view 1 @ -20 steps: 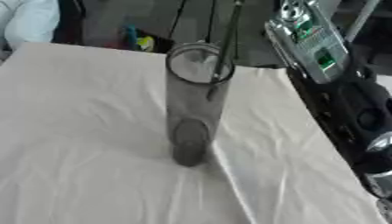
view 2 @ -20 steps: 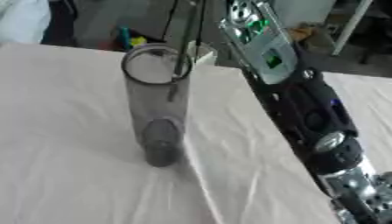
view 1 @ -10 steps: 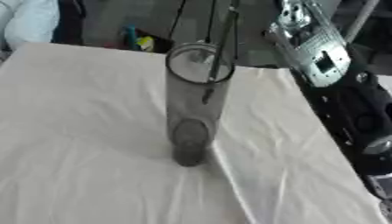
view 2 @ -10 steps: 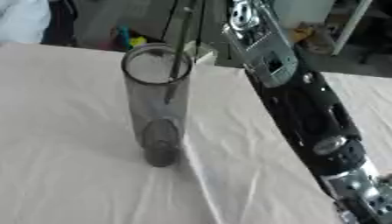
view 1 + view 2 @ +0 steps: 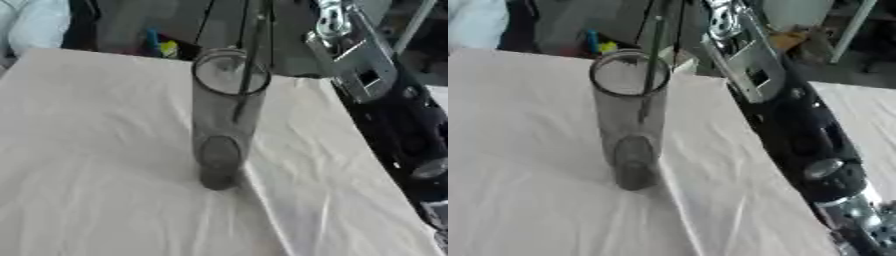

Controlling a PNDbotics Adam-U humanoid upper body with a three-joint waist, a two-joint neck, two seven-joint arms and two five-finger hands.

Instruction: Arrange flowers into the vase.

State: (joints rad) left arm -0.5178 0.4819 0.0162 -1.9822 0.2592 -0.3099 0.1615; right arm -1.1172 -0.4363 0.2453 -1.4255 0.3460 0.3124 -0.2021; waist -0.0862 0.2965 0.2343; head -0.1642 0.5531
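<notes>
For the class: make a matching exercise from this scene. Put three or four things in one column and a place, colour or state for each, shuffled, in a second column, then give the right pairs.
Things:
1. vase
2. stem
3. cloth
4. right arm

Descriptions:
A. white and creased, covering the table
B. black and silver, coming in from the right side
C. thin and dark, passing down through the rim
D. clear, tall, standing upright

Pairs: 1-D, 2-C, 3-A, 4-B
</notes>
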